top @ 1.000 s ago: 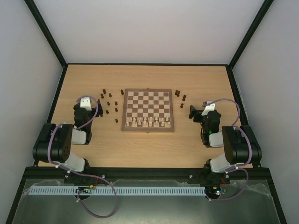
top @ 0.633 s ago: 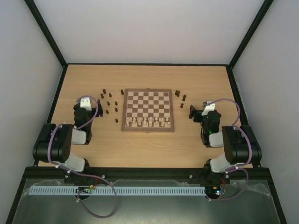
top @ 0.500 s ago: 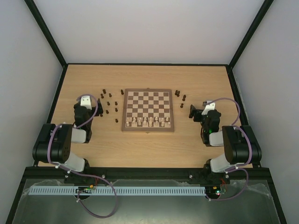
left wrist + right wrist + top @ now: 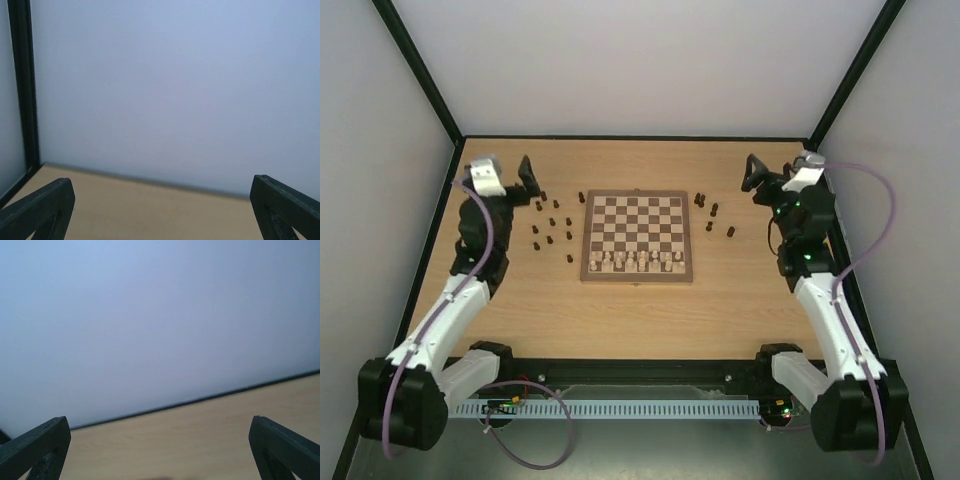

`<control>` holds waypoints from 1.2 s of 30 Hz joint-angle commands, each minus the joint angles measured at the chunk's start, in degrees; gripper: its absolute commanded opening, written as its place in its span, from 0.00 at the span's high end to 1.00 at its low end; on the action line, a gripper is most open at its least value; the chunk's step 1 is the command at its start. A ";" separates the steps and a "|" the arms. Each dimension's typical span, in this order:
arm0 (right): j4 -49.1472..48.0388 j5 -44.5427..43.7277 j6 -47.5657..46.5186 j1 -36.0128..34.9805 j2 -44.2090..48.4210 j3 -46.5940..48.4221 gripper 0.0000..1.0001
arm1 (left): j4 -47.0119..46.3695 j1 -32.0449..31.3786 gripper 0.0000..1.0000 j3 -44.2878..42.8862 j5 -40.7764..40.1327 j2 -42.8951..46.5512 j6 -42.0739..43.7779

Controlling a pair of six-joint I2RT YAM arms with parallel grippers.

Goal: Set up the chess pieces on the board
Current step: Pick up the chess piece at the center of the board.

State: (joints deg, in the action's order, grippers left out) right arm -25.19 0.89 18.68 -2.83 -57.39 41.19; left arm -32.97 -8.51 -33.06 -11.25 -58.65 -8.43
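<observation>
Tiny dk-brown chess pieces (image 4: 552,222) beside board (image 4: 638,225)

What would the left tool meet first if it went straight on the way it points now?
Probably the pale back wall. Ahead of the open left tool only table and that wall show; the chess pieces sit off its line. Distance to the wall is unclear.

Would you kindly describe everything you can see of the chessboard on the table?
The board is a square wooden chessboard, checkered in light and dark brown inside a brown wood frame. It lies flat near the middle of the table, edges square to it. Pale pieces stand in its nearest rows; the other squares are bare. The dark pieces stand off it on either side, none seen touching it.
</observation>
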 commanded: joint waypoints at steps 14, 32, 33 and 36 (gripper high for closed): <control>40.11 6.63 15.05 -3.34 -15.09 29.11 0.01 | 33.36 -0.53 0.01 -23.43 17.14 4.21 -19.46; 46.52 -20.04 11.09 -14.53 -14.35 14.23 0.01 | 32.80 -16.26 0.01 -11.39 14.43 2.08 -25.93; 46.53 -21.04 11.22 -14.51 -13.49 13.62 0.01 | 33.04 -16.68 0.01 -11.00 13.18 2.81 -26.25; 45.99 -23.83 12.77 -14.50 -11.52 12.78 0.01 | 32.08 -17.80 0.01 -9.74 10.71 3.30 -26.74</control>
State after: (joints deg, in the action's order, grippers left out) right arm 20.99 -17.32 29.23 -16.97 -72.31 54.96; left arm -0.40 -25.19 -43.86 5.98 -57.04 -33.63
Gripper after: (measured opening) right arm 0.986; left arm 0.991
